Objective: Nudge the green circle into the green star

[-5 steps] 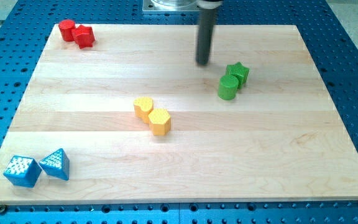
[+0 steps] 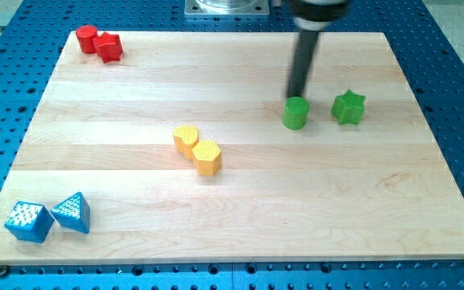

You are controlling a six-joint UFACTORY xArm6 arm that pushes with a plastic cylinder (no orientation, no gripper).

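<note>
Toward the view's right, the green circle [image 2: 296, 113] sits apart from the green star [image 2: 349, 107]; my tip [image 2: 297, 96] hangs just above the circle, perhaps touching; it's a bare rod, nothing held.

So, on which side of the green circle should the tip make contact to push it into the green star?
Contact the green circle on its side wall facing the view's left, and push toward the view's right, where the green star stands apart from it, slightly higher in the view. The block is round, so a centred push probably keeps it from slipping aside. My tip is now just above the circle, so it must first come around.
</note>
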